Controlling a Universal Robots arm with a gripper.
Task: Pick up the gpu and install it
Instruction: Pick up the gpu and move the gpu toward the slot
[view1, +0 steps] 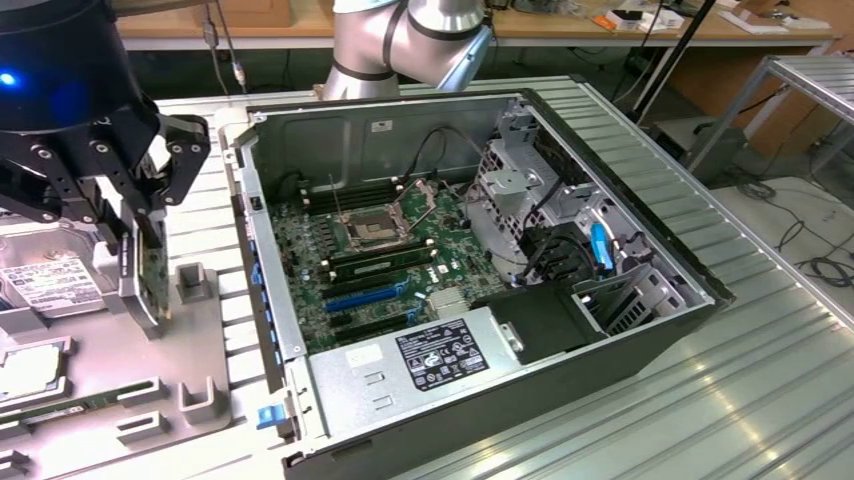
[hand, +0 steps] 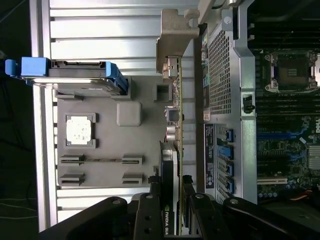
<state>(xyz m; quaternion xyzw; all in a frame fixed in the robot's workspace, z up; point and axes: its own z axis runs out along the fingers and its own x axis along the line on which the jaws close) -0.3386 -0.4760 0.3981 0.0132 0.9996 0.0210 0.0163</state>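
Ok so the fingers (hand: 148, 212) are closed partway and clamped on the gpu (view1: 144, 285), one on each side of the card at its black cooler end. The card stands upright on its edge over the grey tray (view1: 200, 340), on the exterior view's left, just beside the open computer case (view1: 260, 250). Can't tell if its lower edge touches the tray. Its silver bracket end points away from the fingers. The hard drive (view1: 40, 285) lies in the tray further left. The motherboard (view1: 380, 260) sits inside the case, and everything's on the ribbed metal surface (view1: 761, 380).
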